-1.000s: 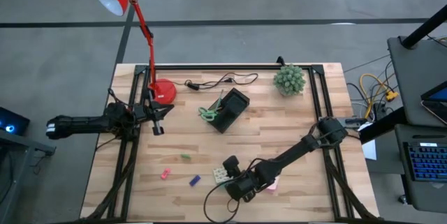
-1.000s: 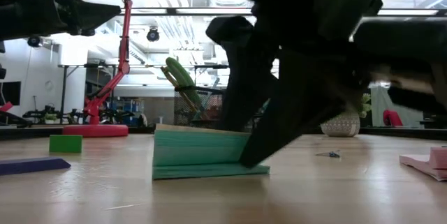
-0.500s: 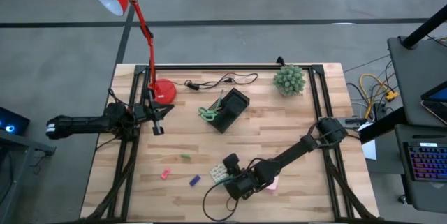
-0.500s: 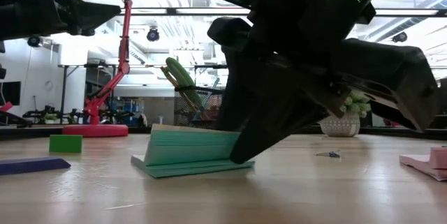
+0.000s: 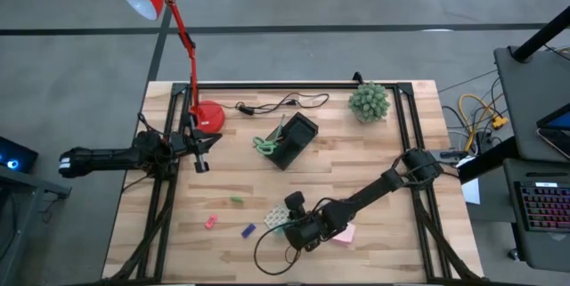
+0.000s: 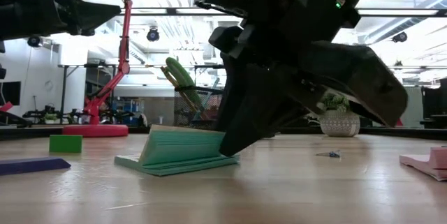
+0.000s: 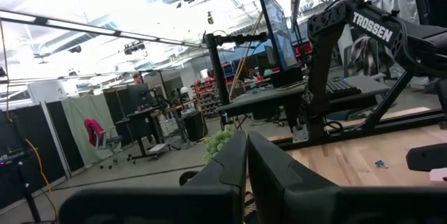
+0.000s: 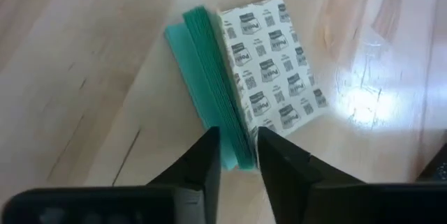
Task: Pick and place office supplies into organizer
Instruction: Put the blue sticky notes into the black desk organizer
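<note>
While the left claw (image 5: 203, 154) idles pinched together at nine o'clock, the right claw (image 8: 234, 155) narrowly grips the tilted green-white patterned block (image 8: 248, 107) on the counter (image 8: 84, 63).

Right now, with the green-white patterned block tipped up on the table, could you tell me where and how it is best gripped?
Grip the green-white patterned block across its thickness at the lifted end, one finger on the patterned face, one on the teal underside. The low view shows it propped on one edge, sheets fanned, so the raised end is free. The right gripper already straddles that edge; the left gripper waits near the lamp.
</note>
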Robot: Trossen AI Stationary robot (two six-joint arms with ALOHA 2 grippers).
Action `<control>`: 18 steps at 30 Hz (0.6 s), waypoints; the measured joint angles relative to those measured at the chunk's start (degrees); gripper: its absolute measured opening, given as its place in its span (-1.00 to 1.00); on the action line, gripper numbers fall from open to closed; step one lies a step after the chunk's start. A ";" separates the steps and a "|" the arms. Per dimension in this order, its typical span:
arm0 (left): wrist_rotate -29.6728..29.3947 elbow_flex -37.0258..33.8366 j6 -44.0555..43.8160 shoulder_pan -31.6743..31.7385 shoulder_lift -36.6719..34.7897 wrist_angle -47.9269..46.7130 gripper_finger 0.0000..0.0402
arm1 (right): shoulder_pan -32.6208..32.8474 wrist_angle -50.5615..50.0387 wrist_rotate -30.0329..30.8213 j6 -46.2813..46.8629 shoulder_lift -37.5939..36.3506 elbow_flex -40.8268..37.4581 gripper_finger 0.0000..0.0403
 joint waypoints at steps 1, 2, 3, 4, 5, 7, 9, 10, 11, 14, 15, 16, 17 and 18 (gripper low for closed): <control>0.00 0.01 -0.02 0.00 0.00 0.00 -1.00 | -0.01 0.00 -0.40 0.02 0.00 0.00 -0.63; -0.01 0.01 -0.02 0.00 0.00 0.00 -1.00 | -0.14 0.00 -1.16 0.01 0.02 0.00 -0.68; 0.00 0.00 -0.02 0.00 0.00 0.00 -1.00 | -0.32 0.02 -1.69 0.36 0.02 0.00 -0.74; 0.00 0.00 -0.01 0.00 0.00 0.00 -1.00 | -0.40 -0.10 -1.90 1.60 0.02 0.00 -0.81; 0.00 0.01 -0.02 0.00 0.00 0.00 -1.00 | -0.57 -0.33 -1.96 2.63 0.02 -0.01 -0.88; -0.02 -0.02 -0.02 0.00 0.00 0.00 -1.00 | -0.62 -0.37 -2.02 3.67 0.02 -0.02 -0.94; 0.00 0.00 0.01 0.00 0.00 0.00 -1.00 | -0.64 -0.37 -1.98 3.61 0.04 -0.02 -0.95; 0.00 0.01 0.00 0.00 0.00 0.00 -1.00 | -0.64 -0.37 -1.94 3.57 0.04 -0.01 -0.96; 0.00 0.00 0.00 0.00 0.00 0.00 -1.00 | -0.64 -0.37 -1.92 3.42 0.04 -0.02 -0.96; 0.00 0.00 0.00 0.00 0.00 0.00 -1.00 | -0.64 -0.42 -1.48 2.58 -0.16 -0.03 -0.96; -0.02 0.00 -0.01 0.00 0.00 0.00 -1.00 | -0.64 -0.49 -1.46 2.51 -0.49 -0.04 -0.96; -0.02 0.00 -0.01 0.00 -0.02 0.00 -1.00 | -0.68 -0.54 -1.46 2.52 -0.87 -0.04 -0.96; 0.00 0.01 0.01 0.00 -0.02 0.00 -1.00 | -0.71 -0.51 -1.41 2.53 -1.35 -0.04 -0.96; -0.02 0.01 0.01 0.00 -0.02 0.00 -1.00 | -0.71 -0.60 -0.95 2.51 -1.82 -0.04 -0.96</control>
